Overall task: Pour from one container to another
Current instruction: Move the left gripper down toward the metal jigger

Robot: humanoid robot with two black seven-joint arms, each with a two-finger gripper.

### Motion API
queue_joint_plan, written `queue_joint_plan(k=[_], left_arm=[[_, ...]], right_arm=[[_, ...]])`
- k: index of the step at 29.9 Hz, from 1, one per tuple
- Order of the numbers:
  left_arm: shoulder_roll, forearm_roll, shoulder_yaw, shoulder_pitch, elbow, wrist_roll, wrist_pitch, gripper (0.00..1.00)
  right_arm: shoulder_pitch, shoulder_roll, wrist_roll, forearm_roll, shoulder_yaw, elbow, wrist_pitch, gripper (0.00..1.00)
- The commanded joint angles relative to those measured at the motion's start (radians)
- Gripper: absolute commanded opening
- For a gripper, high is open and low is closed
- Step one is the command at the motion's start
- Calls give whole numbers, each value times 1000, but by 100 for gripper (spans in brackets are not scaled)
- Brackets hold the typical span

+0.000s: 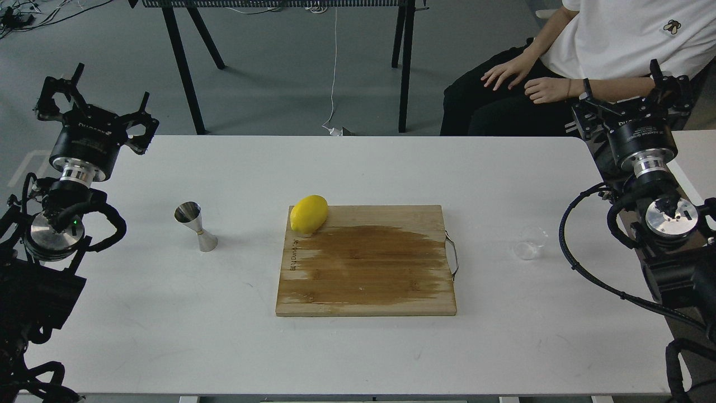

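Right now I see the white counter (168,313) filling most of my view, with neither arm over the work. A wooden cutting board (366,263) lies at its middle, stained dark across the centre, a wire handle on its right edge. A lemon (309,214) rests on the board's far left corner.

My left tool (92,103) hangs off the far left corner of the counter, its fingers spread wide and grasping nothing. My right tool (635,95) sits past the far right edge, in front of a seated person (615,39); it is dark and partly end-on, but I can tell it is released, and nothing shows in it.

The steel jigger (196,226) stands upright on the left, well apart from the board, open cone up. The small clear cup (530,242) stands on the right, between the board's handle and my right arm, upright; I cannot make out what is in it.

Nothing is poured yet. I judge the first job is taking the cup with the right tool. I would come in level from the side, close gently on its wall below the thin rim, lift straight, and carry it across the board without tilting. The jigger's mouth is narrow and its base small, so I would tip slowly from just above.
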State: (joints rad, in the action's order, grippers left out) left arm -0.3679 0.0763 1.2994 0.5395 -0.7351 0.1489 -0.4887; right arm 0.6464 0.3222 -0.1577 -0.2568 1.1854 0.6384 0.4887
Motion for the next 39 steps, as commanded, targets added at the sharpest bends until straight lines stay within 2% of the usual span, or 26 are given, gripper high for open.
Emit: queue_joint_plan(k=[1,3,10,14,18,24,27,31,35,37,39], left_arm=[[1,0,1,4,-3,9,0,100],[-3,0,0,0,-3,32,0,100],[-16,10,-9,-29,-32,28,0,100],[-107,112,-77,-111,-180,43,0,100],[-178,296,-78,-202,-357,43,0,100],[-342,589,-71,-360,-676,58,108,98],[-393,707,-63,-430,-783,58,153,98],[-427,911,-63,-533,-826,83,225,98],[-419,1218,-72,-644,-827,153,307,98],[-413,1371,-80,-687,-825,175,398,98],[-408,1511,-87,-714,-814,175,476,98]], right_arm=[[-7,-8,-2,-1,-4,7,0,100],[-11,-11,-3,-1,-6,4,0,100],[-40,-14,-5,1,-9,10,0,100],[-59,-11,-5,2,-9,20,0,100],[-59,6,-5,2,-3,18,0,100],[-60,35,-3,1,-3,20,0,100],[-63,35,-5,1,-3,21,0,100],[-70,35,-8,1,-3,49,0,100],[-82,35,-10,1,-3,55,0,100],[-85,35,-11,1,-4,55,0,100],[-102,34,-11,1,-4,55,0,100]])
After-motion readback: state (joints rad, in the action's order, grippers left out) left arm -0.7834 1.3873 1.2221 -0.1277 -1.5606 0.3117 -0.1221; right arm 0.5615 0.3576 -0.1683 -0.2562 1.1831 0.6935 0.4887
